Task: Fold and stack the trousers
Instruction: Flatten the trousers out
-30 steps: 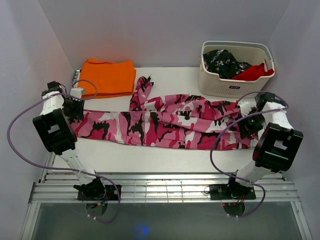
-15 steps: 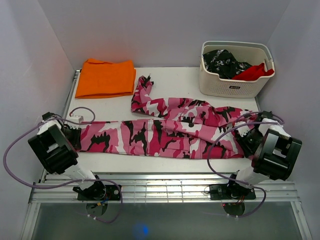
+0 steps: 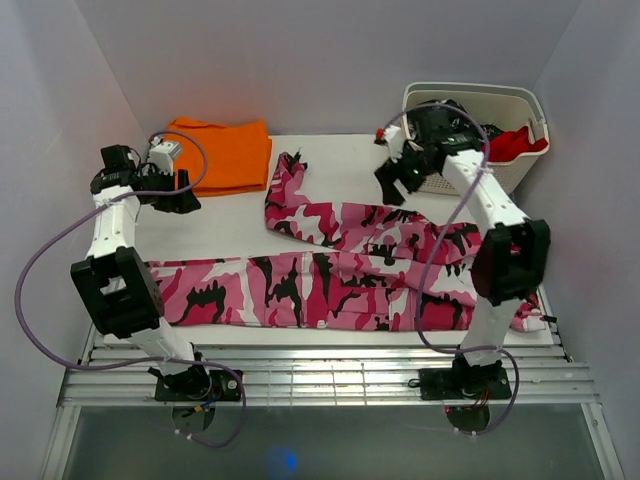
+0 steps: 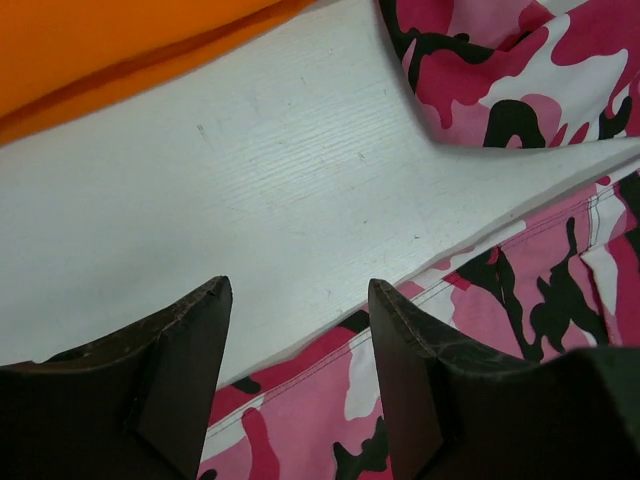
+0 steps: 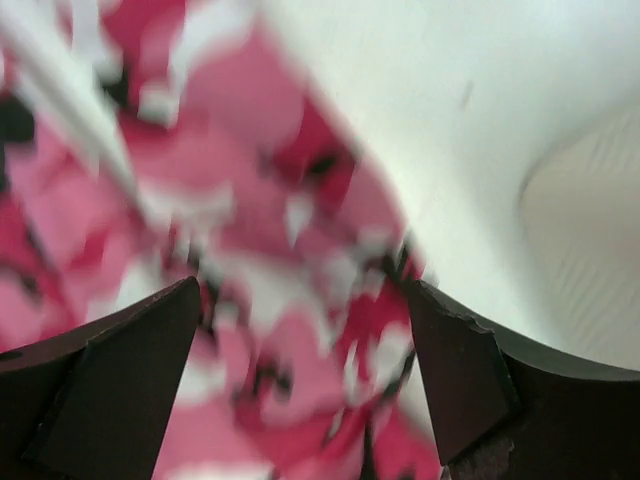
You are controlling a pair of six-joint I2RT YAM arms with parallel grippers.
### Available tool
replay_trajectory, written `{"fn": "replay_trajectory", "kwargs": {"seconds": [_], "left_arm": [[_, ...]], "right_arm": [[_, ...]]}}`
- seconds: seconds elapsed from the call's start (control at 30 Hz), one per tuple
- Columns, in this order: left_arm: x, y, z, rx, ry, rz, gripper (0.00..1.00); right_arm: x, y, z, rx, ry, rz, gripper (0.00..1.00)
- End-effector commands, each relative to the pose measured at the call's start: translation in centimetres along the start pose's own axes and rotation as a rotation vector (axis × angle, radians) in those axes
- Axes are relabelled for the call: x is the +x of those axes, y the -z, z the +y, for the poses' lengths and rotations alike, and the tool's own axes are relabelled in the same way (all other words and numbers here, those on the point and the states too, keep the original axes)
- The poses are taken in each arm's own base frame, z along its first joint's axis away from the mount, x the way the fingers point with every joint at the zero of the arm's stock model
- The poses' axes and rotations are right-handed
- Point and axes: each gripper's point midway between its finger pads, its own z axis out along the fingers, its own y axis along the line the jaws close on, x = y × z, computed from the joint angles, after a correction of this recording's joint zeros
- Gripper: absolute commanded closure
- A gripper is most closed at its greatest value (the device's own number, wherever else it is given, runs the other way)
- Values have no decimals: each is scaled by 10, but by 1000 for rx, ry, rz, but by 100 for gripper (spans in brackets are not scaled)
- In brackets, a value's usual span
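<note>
The pink, white and black camouflage trousers (image 3: 330, 285) lie spread flat across the table. One leg runs along the near edge; the other angles up toward the back middle. My left gripper (image 3: 185, 198) hovers open at the back left, beside the orange cloth and apart from the trousers. In the left wrist view its gripper (image 4: 297, 290) holds nothing, with bare table and the trousers (image 4: 520, 290) below. My right gripper (image 3: 395, 185) hangs open at the back right, above the upper leg. The right wrist view is blurred, showing the gripper (image 5: 302, 290) empty over the trousers (image 5: 250, 200).
A folded orange cloth (image 3: 215, 155) lies at the back left corner. A beige basket (image 3: 470, 170) at the back right holds a black speckled garment (image 3: 445, 125) and a red cloth (image 3: 515, 140). Grey walls close in three sides. A metal rail (image 3: 320, 375) runs along the near edge.
Both grippers pulled the trousers toward the near edge, let go and opened. Both arms then lifted and swung to the back of the table.
</note>
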Motion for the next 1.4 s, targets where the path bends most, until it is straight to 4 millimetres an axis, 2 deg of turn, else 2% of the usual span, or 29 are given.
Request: {"fn": "replay_trajectory", "kwargs": {"seconds": [0.0,0.03,0.07,0.1,0.13,0.17,0.2,0.23,0.27,0.3,0.47,0.53,0.63,0.7,0.77,0.8,0.87,0.93,1.0,1.03,1.1,1.13,1.17,1.23,1.27,1.3,1.33,1.37], "left_arm": [[-19,12,-15,13,92,-93,32],[-16,13,-17,10,80,-90,32],[-7,12,-17,1,85,-73,32],[-7,18,-20,-13,68,-81,32],[-3,20,-22,-18,55,-75,32],[7,19,-22,-28,62,-56,32],[7,23,-26,-36,50,-61,32],[11,25,-27,-40,52,-56,32],[14,26,-29,-41,53,-54,32],[21,25,-32,-40,62,-41,32],[34,32,-44,-41,79,-30,32],[40,33,-46,-45,87,-20,32],[39,38,-49,-56,78,-24,32],[36,42,-50,-66,72,-30,32],[32,46,-49,-75,72,-33,32],[29,50,-50,-80,70,-38,32],[27,53,-51,-88,62,-42,32],[28,54,-49,-101,59,-41,32],[26,54,-46,-119,57,-50,32],[25,54,-43,-132,60,-54,32],[16,54,-36,-152,73,-89,31],[14,56,-35,-156,92,-96,31],[8,56,-30,-162,100,-121,30],[-2,65,-19,-169,160,-174,29],[-11,68,-20,-135,162,-218,29],[-13,74,-13,-131,186,-240,28],[-21,79,-12,-115,185,-267,27],[-26,80,-16,-76,178,-286,27]], "right_arm": [[-102,-66,-6,4,-138,-180,9],[-129,-65,-7,0,-156,-239,9],[-134,-93,-1,-35,-163,-242,9],[-143,-102,2,-41,-164,-259,9],[-153,-119,11,-35,-165,-263,8],[-158,-128,13,-21,-173,-273,8],[-173,-135,12,-4,-170,-331,7],[-173,-149,25,-43,-208,-337,4],[-178,-154,31,-73,-210,-365,2],[-191,-158,32,-81,-197,-424,2],[-201,-204,51,-111,-243,-457,3],[-196,-224,57,-88,-236,-439,3],[-185,-249,56,-43,-241,-419,4],[-186,-258,58,-30,-233,-420,6],[-183,-268,62,-24,-224,-416,17],[-183,-274,71,-30,-213,-411,26],[-183,-276,75,-39,-168,-409,36],[-189,-268,91,-108,-126,-418,63],[-206,-247,102,-133,-53,-452,92],[-213,-237,104,-136,-24,-466,92],[-248,-182,122,-195,115,-550,92],[-248,-181,122,-195,116,-550,92],[-263,-147,137,-242,178,-587,92],[-265,-121,151,-258,330,-603,92],[-267,-89,171,-306,398,-617,92],[-248,-90,183,-340,442,-580,92],[-240,-82,190,-346,545,-582,92],[-234,-54,207,-380,598,-592,92]]}}
